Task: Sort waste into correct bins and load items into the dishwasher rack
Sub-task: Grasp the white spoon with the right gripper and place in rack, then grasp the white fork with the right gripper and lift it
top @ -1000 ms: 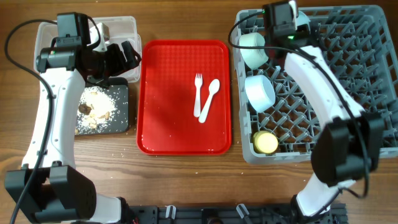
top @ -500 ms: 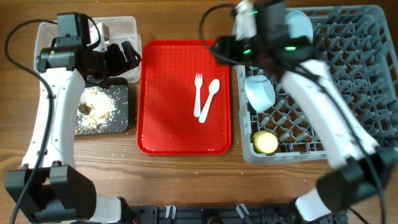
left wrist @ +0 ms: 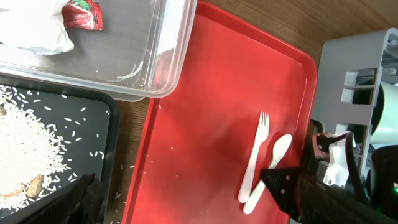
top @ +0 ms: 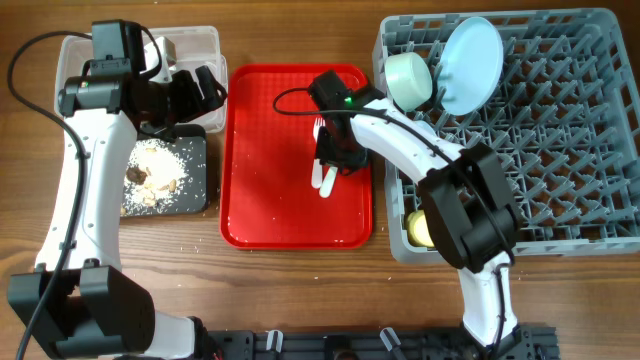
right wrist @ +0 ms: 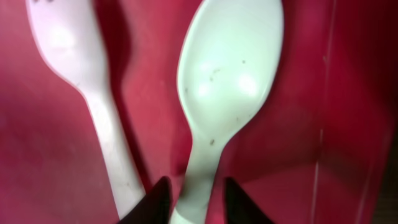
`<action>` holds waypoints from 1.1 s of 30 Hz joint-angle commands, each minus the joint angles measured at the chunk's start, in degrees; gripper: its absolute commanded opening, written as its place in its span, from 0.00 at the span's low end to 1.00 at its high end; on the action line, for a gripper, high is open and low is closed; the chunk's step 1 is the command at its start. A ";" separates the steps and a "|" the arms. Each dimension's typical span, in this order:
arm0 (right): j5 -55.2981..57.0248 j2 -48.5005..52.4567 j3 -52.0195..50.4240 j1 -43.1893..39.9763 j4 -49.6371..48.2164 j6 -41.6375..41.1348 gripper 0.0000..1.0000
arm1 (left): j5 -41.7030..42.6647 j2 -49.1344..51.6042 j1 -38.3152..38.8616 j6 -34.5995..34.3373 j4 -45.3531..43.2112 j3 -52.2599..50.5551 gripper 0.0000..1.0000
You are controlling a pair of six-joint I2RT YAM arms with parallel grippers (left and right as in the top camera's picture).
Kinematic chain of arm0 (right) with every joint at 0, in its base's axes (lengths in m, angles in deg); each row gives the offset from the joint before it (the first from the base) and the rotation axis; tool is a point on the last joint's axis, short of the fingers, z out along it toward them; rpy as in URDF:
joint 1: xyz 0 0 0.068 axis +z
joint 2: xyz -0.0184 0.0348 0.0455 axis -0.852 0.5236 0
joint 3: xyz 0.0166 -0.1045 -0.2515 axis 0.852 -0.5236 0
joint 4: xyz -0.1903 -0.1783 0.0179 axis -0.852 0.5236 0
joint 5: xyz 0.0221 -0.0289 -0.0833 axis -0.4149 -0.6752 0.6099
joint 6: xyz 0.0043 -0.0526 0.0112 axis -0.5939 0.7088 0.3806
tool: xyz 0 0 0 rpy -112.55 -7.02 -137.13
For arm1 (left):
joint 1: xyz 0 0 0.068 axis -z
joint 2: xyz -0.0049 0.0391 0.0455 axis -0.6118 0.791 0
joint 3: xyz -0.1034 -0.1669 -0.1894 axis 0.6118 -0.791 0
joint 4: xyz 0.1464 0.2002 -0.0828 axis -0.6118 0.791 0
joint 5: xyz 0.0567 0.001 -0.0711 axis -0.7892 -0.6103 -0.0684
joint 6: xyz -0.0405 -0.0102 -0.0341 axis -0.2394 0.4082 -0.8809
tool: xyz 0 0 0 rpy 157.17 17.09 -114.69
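The white spoon [right wrist: 230, 74] and fork [right wrist: 68, 37] lie side by side on the red tray [top: 260, 200]. My right gripper [right wrist: 194, 186] is down over the spoon's handle. One finger stands on each side of it, with thin gaps showing. From overhead, the right gripper [top: 330, 165] covers the spoon's bowl. My left gripper [top: 205, 85] hangs open at the clear tub's [top: 70, 50] right end, holding nothing. The grey rack [top: 560, 150] carries the light blue plate [top: 472, 65], the pale green bowl [top: 408, 80] and the yellow cup [top: 420, 228].
The black tray [top: 195, 195] holds rice-like leftovers [top: 155, 170] and brown bits. A red-and-white wrapper [left wrist: 81, 12] and white paper [left wrist: 37, 31] lie in the clear tub. Loose grains dot the wood beside the red tray. The right arm reaches from the rack over the tray's right rim.
The right arm swung from the rack's back left corner to the red tray and came down over the spoon, its jaws narrowing. The plate now stands in the rack. The left arm stayed still.
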 commanded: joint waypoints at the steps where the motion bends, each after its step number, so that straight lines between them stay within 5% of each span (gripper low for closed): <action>1: 1.42 1.05 0.11 -0.07 -2.32 -2.80 0.17 | -0.35 -0.09 -0.11 0.76 0.04 0.63 1.00; 3: 1.29 2.32 0.11 0.02 -3.15 -2.80 0.04 | -0.35 -0.09 -0.11 0.76 0.04 0.63 1.00; 7: -0.44 2.25 0.31 0.02 -3.93 -1.53 0.04 | -0.35 -0.09 -0.11 0.76 0.04 0.63 1.00; 12: -0.72 -4.15 0.31 -0.74 -3.87 10.58 0.04 | -0.35 -0.09 -0.11 0.76 0.04 0.63 1.00; 18: 1.79 -26.93 0.35 -5.40 -2.49 22.01 0.04 | -0.35 -0.09 -0.11 0.74 0.04 0.63 1.00; 22: 18.36 -39.85 0.35 -13.27 8.52 29.46 0.04 | -0.35 -0.09 -0.11 0.76 0.04 0.63 1.00; 26: 22.45 -39.56 -2.75 -18.69 17.88 35.01 0.04 | -0.35 -0.09 -0.11 0.76 0.04 0.63 1.00; 31: 22.47 -38.60 -14.73 -22.64 12.92 36.44 0.04 | -0.35 -0.09 -0.11 0.76 0.04 0.63 1.00; 32: 22.16 -38.60 -16.98 -22.91 11.04 36.26 0.05 | -0.35 -0.09 -0.11 0.76 0.04 0.63 1.00; 33: 22.18 -38.60 -18.38 -22.88 9.75 35.71 0.26 | -0.35 -0.09 -0.11 0.76 0.04 0.63 1.00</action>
